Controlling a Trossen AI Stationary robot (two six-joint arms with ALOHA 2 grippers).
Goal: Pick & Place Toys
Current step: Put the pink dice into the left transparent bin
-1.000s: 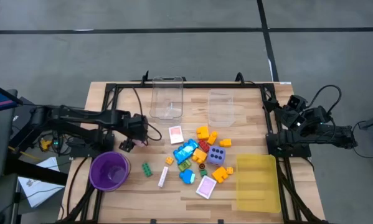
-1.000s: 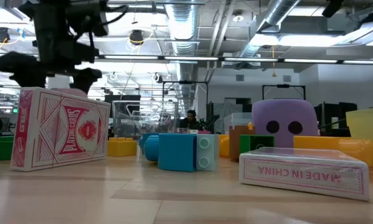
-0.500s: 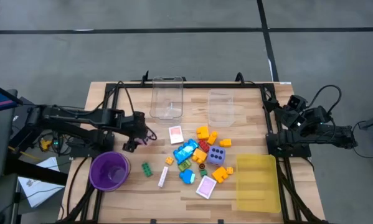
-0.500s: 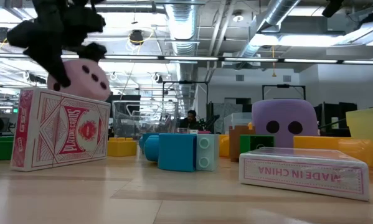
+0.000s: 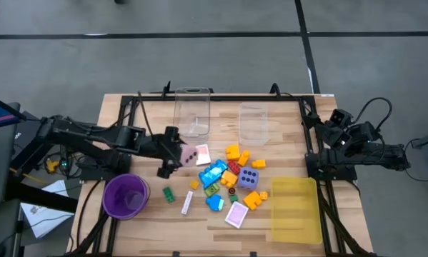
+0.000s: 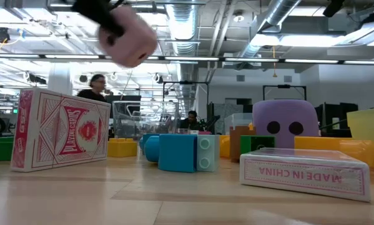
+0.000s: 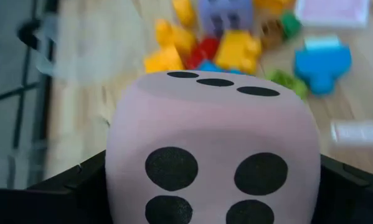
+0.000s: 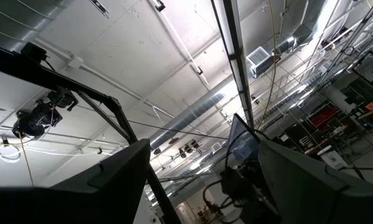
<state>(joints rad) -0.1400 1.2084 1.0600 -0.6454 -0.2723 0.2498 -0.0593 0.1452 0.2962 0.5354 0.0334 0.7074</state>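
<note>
Pink die (image 5: 187,155), soft-cornered with black dots, held well clear of the table (image 5: 121,114) between the widely spread fingers of the left gripper (image 5: 176,153), just beside the flat pink-white card (image 5: 201,153) at the pile's far edge. Filling the left wrist view (image 7: 214,152), with yellow, red and blue blocks (image 7: 202,50) below. Toy heap (image 5: 228,178) bunched mid-table: glossy plastic bricks, a purple dotted die (image 5: 249,178), a green block (image 5: 168,193) lying apart. Open wood all round the heap. Two clear boxes (image 5: 191,111) at the far edge, nothing visible inside. Purple round cup (image 5: 126,196) by the left arm. Translucent yellow tray (image 5: 296,208) at right. Right gripper (image 5: 311,123) parked above the table's right side, fingers apart, holding nothing.
</note>
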